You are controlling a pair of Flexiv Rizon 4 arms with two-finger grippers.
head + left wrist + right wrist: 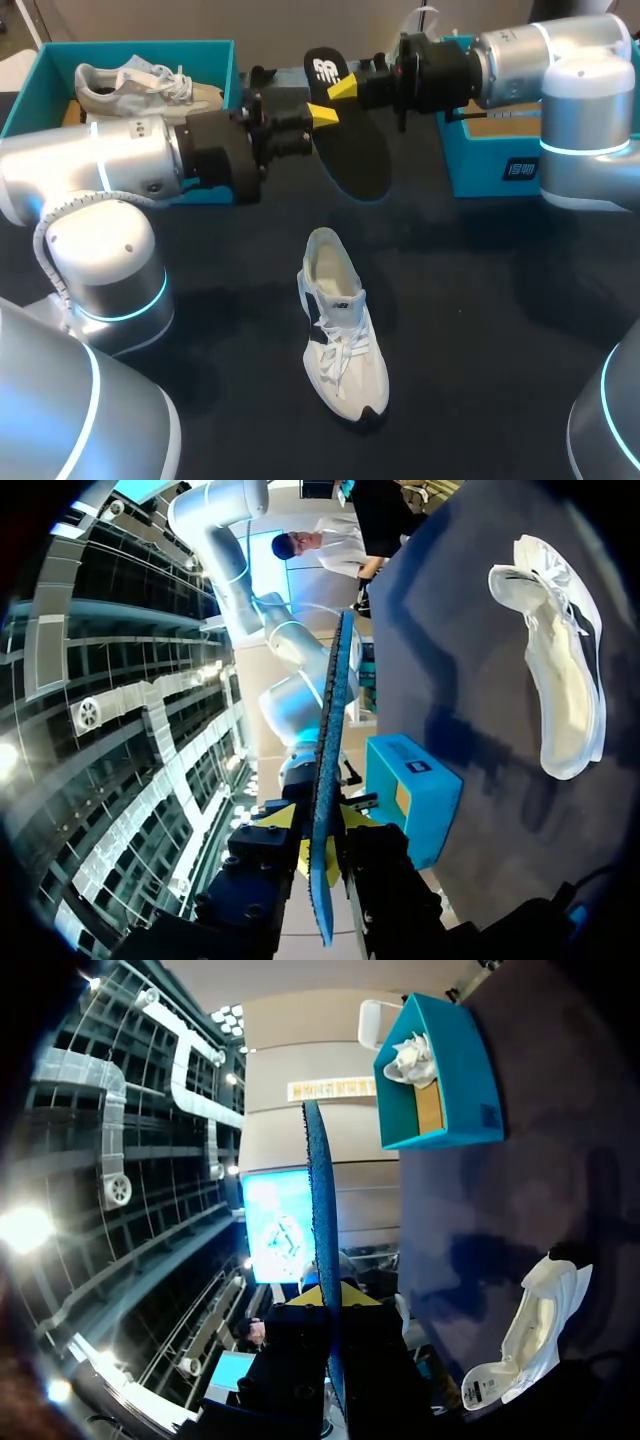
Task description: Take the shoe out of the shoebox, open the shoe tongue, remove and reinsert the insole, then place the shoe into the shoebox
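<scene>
Aloft, insole (362, 152); right gripper (345, 89) pinches it.

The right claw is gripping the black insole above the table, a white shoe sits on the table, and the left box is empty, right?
Not quite: the head view shows the left box holds a second shoe. Otherwise yes: right claw grips the insole; white shoe on the table.

The head view looks down on the table (500, 330) from above and behind. Each wrist view looks out from its wrist, close to the edge-on insole (328, 780). All three share the white shoe (338, 340).
</scene>
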